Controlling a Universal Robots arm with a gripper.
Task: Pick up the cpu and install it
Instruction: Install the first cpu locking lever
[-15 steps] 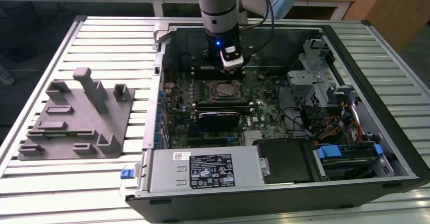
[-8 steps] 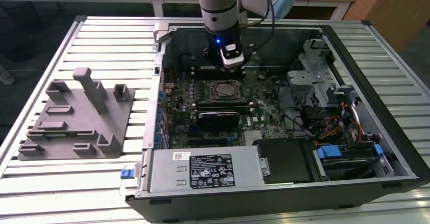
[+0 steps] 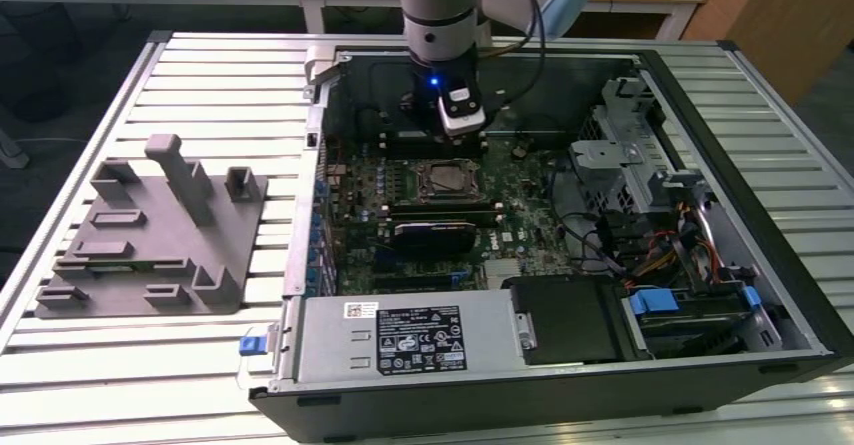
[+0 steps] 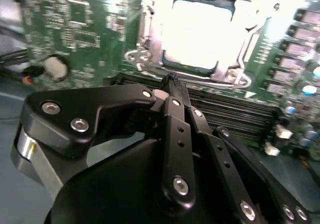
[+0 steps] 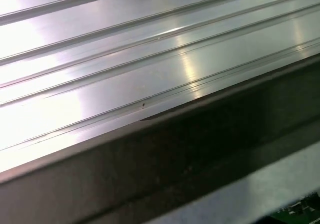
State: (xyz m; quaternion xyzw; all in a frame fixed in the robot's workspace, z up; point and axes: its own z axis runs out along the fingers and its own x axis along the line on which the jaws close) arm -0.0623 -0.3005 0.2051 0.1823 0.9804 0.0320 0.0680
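Pincer [image 4: 172, 78], closed with nothing held as we read it, hovers just short of the cpu [image 4: 200, 33] seated in its socket frame [image 4: 150, 48].

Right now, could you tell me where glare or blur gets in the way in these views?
In the second wrist view, glare washes out the cpu in its socket frame; the gripper looks soft up close. In the first wrist view, bright streaks shine on the ribbed table. The exterior view is evenly lit.

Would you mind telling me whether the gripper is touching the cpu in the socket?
Apart. In the second wrist view the gripper ends short of the cpu, with socket frame and dark slots between them.
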